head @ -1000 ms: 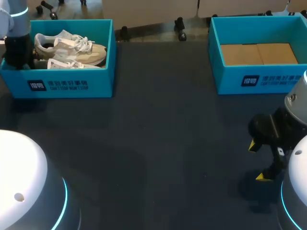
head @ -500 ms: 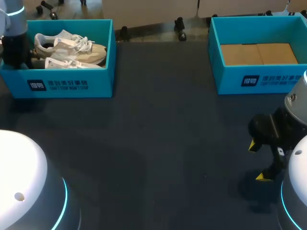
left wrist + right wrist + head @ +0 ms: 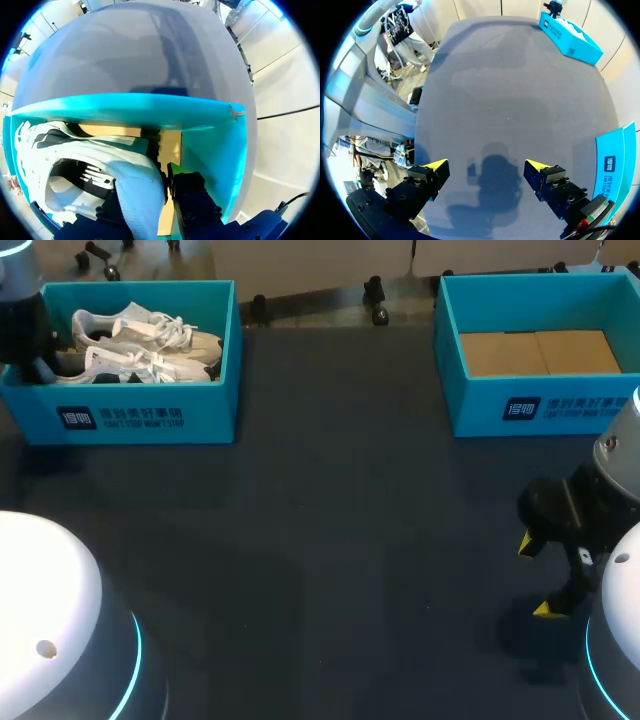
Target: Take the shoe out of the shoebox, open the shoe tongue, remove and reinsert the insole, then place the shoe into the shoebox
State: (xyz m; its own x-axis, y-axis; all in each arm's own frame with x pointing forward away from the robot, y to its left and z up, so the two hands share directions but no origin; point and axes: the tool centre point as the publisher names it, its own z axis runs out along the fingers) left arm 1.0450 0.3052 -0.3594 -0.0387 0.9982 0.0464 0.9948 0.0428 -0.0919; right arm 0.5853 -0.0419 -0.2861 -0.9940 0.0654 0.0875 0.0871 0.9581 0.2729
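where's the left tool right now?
Head view: far left, down in the left shoebox at its left end. Left wrist view shows the left tool closed on the heel of the near shoe.

White, smooth domed shells on the left arm [image 3: 45,610] and right arm [image 3: 622,640], each rimmed with a thin glowing cyan ring. One small round hole in the left shell. At the left arm's far end, a black cylindrical link under a pale grey one, also cyan-ringed. Right tool [image 3: 487,167] black, with blocky fingers [image 3: 427,182], recessed screws, triangular yellow tips, and red and green fittings at the base. Left tool [image 3: 145,182] likewise black, with a thin dark cable beside it.
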